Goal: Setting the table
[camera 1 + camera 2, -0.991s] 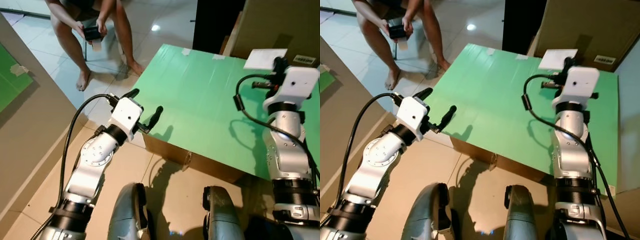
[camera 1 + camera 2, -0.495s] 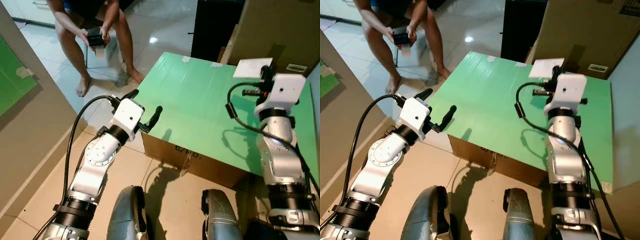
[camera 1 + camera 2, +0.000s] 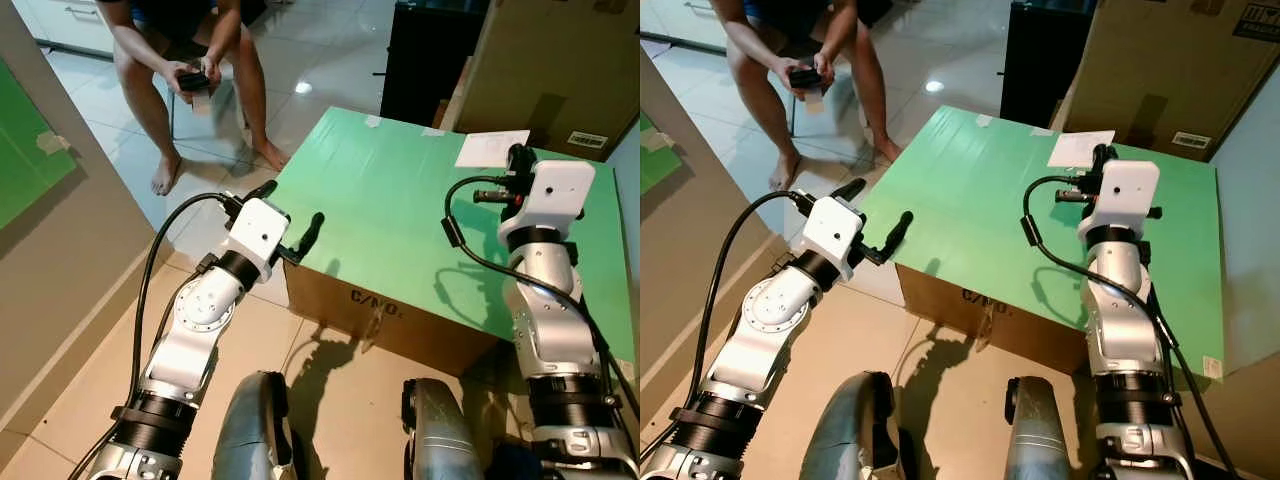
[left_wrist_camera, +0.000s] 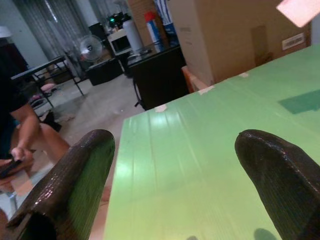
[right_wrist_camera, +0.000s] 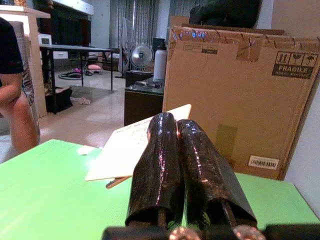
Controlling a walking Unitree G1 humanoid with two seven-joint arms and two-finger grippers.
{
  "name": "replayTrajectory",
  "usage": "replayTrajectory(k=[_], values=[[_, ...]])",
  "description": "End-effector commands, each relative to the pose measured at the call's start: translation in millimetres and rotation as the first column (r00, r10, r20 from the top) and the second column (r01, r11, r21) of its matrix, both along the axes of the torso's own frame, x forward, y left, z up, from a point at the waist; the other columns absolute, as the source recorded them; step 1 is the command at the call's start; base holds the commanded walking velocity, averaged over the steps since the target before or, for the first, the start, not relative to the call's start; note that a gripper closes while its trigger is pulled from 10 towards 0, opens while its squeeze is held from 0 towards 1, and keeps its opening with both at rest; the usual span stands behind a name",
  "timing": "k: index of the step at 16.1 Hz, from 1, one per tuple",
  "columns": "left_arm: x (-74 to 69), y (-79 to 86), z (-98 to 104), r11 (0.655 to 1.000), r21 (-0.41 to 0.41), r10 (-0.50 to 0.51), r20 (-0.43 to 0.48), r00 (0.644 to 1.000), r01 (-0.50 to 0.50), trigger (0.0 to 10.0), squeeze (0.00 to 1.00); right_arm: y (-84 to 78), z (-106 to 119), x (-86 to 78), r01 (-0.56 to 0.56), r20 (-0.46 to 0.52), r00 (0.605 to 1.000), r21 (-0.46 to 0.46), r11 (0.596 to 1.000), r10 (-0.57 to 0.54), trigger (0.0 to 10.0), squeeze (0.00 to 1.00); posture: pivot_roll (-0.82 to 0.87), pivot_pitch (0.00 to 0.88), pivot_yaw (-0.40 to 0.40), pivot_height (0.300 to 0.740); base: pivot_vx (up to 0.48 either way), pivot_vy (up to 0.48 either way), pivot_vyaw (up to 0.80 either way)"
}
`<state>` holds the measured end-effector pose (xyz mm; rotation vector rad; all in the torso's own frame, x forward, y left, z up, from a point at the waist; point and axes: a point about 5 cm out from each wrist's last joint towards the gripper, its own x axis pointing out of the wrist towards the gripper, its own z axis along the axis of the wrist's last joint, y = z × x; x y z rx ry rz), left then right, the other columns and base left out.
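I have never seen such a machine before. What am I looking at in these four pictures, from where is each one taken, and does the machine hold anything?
This is a humanoid robot with two silver arms. Each arm ends in a pincer of two black fingers.

The two large pictures come from the two eyes of a camera on its head, looking down. They show one scene: a green table top resting on a cardboard box, with a white sheet of paper held above it. A person sits beyond, holding a small dark device.

The other two pictures come from cameras on the wrists, looking along the fingers. The left pincer is open at the table's near corner and holds nothing. The right pincer is shut, with the sheet of paper between its fingers, and points over the table.
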<state>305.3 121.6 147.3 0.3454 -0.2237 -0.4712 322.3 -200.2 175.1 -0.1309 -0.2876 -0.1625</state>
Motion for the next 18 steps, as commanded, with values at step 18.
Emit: replayTrajectory(k=[18], values=[[5.0,27.4,-3,0.918,-0.277,0.211,-0.269,0.94,-0.285,10.0,0.0,24.5,-49,-34.8,-0.015,-0.129,0.992,-0.037,0.999,0.011,0.0,0.0,-0.11,0.072,0.074,0.618,0.0,0.0,0.0]])
